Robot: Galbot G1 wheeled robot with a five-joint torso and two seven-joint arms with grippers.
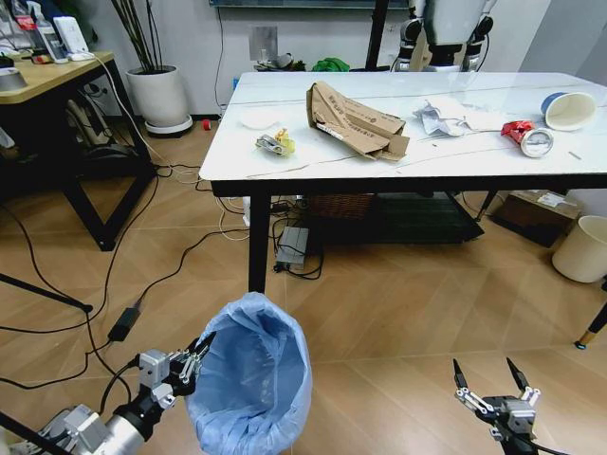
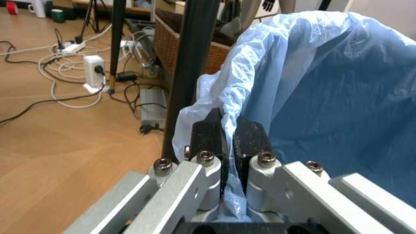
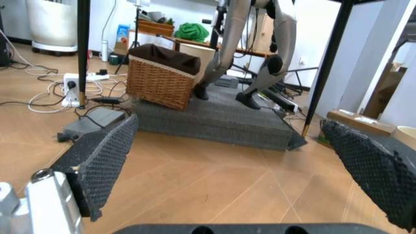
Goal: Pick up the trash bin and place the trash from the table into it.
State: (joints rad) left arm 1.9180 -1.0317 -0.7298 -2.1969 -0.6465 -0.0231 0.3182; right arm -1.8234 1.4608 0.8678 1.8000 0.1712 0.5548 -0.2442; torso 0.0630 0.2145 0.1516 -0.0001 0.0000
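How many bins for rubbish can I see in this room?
2. The trash bin, lined with a blue bag, stands on the floor before the table, its rim pinched by the left gripper. A cream bin sits at the far right. Others may be hidden.

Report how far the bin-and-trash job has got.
Done: the left gripper is shut on the bagged rim of the trash bin, low in front of the table. In hand: that hold on the bin. Left: all the trash, including the cardboard, crumpled paper and paper cup, lies on the table. The right gripper hangs open, holding nothing.
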